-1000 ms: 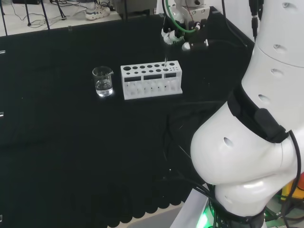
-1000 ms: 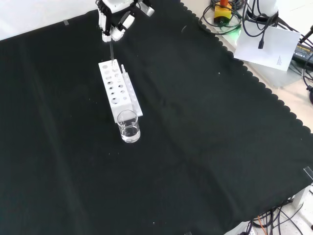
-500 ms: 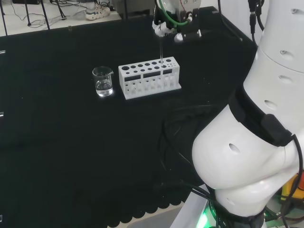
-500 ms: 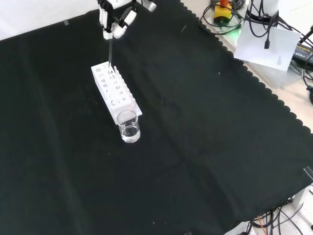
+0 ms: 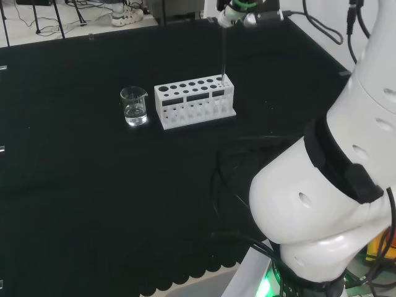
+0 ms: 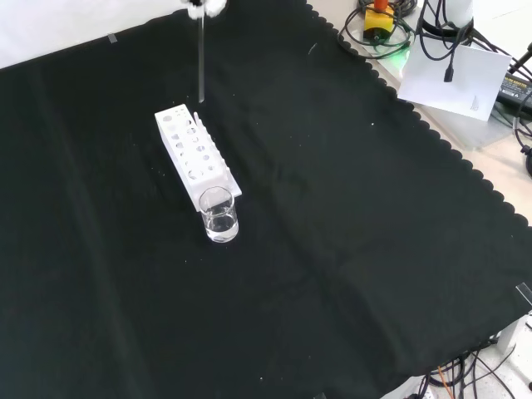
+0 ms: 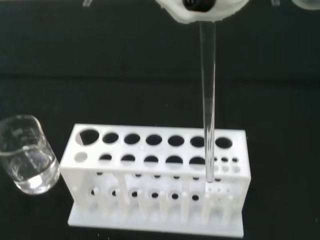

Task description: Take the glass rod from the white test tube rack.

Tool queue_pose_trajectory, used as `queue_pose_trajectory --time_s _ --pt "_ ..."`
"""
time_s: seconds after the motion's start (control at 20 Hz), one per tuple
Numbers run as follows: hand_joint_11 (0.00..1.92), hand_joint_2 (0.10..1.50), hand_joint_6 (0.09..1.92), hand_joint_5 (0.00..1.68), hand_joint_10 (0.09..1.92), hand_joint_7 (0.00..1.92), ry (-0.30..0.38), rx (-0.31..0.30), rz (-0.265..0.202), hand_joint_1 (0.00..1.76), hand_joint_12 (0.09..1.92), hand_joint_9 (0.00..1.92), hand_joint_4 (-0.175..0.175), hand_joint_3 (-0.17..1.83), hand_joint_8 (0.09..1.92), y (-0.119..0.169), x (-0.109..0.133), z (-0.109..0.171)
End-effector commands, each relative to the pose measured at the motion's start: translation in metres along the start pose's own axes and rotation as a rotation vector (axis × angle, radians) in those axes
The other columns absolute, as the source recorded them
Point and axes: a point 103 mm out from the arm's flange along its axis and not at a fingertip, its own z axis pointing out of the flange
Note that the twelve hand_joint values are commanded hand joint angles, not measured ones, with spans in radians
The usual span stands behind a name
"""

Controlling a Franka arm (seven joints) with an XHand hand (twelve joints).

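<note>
Wide bare black cloth [image 6: 349, 216] lies open all around the rack [image 6: 193, 155], apart from a beaker [image 6: 219, 214] just off its near end in the front view. The rod [image 6: 200, 62] is thin, clear and straight, hanging upright, its lower tip just above the rack's far end. The hand [image 5: 234, 8] pinches its top.

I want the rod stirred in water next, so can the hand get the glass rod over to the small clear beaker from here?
Probably yes: the thin glass rod hangs above the white test tube rack, and the small clear beaker stands open-topped at the rack's end.
</note>
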Motion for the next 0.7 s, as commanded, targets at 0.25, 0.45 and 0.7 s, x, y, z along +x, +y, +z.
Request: queue_pose_trajectory --time_s 0.25,0.45,0.7 --pt "1.70 1.03 0.09 1.47 0.50 1.37 -0.003 -0.097 -0.036 1.33 0.43 1.71 -0.175 -0.17 0.63 -0.047 0.017 -0.050" --pt "1.70 1.03 0.09 1.48 0.50 1.37 -0.011 -0.101 -0.047 1.33 0.43 1.72 -0.175 -0.17 0.63 -0.051 0.021 -0.053" --pt "1.70 1.03 0.09 1.48 0.50 1.37 -0.021 -0.097 -0.061 1.33 0.43 1.72 -0.175 -0.17 0.63 -0.051 0.030 -0.052"
